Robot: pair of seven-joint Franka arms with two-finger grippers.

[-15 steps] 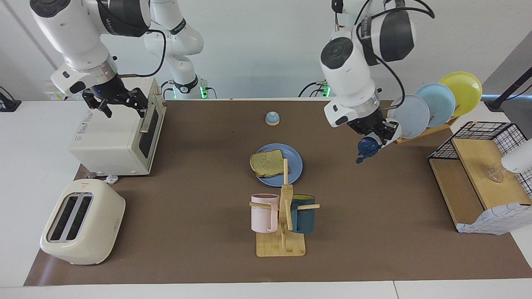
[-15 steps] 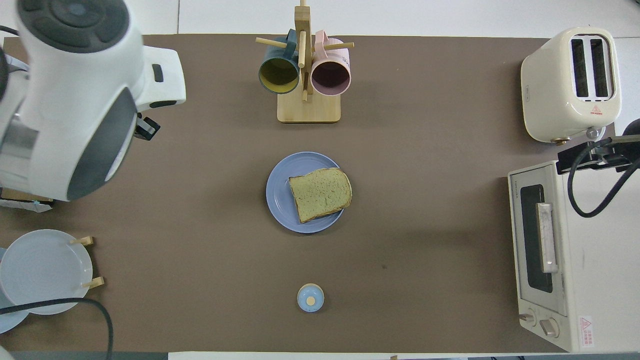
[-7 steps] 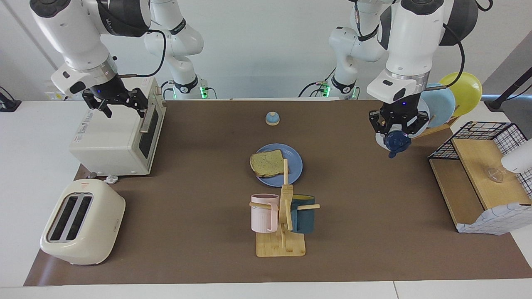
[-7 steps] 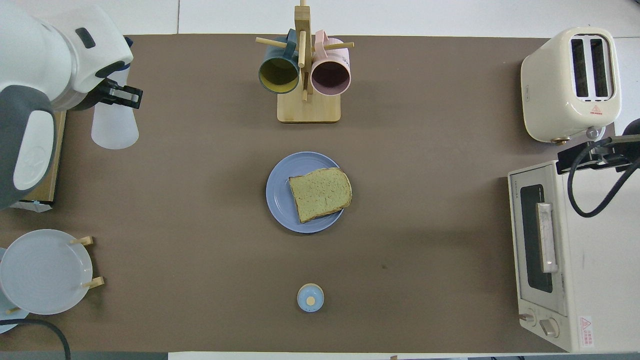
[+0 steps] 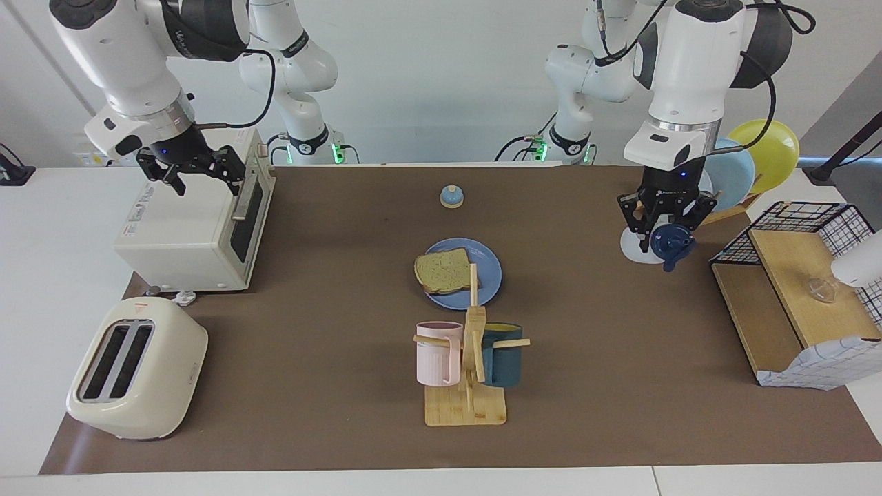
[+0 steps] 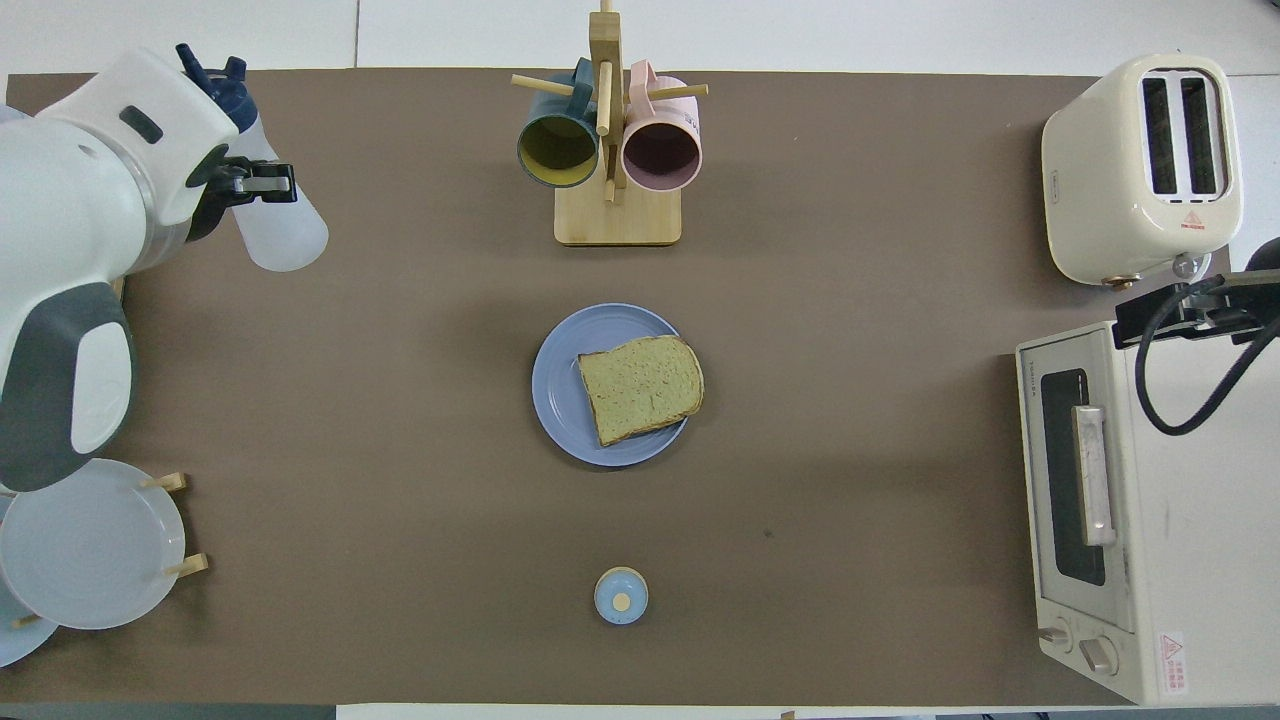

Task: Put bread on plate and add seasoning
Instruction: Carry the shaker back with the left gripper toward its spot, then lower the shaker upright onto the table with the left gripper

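Observation:
The bread [image 5: 443,271] lies on the medium-blue plate [image 5: 486,289] at the middle of the mat; both also show in the overhead view, bread [image 6: 640,388] on plate [image 6: 553,385]. My left gripper [image 5: 665,219] is shut on the seasoning bottle [image 5: 637,248] and holds it tilted in the air over the mat, toward the left arm's end of the table, next to the wooden shelf. In the overhead view the left gripper [image 6: 245,182] grips the bottle [image 6: 285,228] with its navy cap pointing away from the robots. My right gripper [image 5: 205,176] waits open over the toaster oven.
A toaster oven [image 5: 193,220] and a cream toaster [image 5: 138,368] stand at the right arm's end. A mug tree [image 5: 468,358] stands farther from the robots than the plate, a blue-domed bell [image 5: 451,197] nearer. A plate rack [image 5: 730,172] and a wire-framed wooden shelf [image 5: 799,289] stand at the left arm's end.
My left arm has moved the bottle a little farther from the robots, at about the same height. The right arm has not moved.

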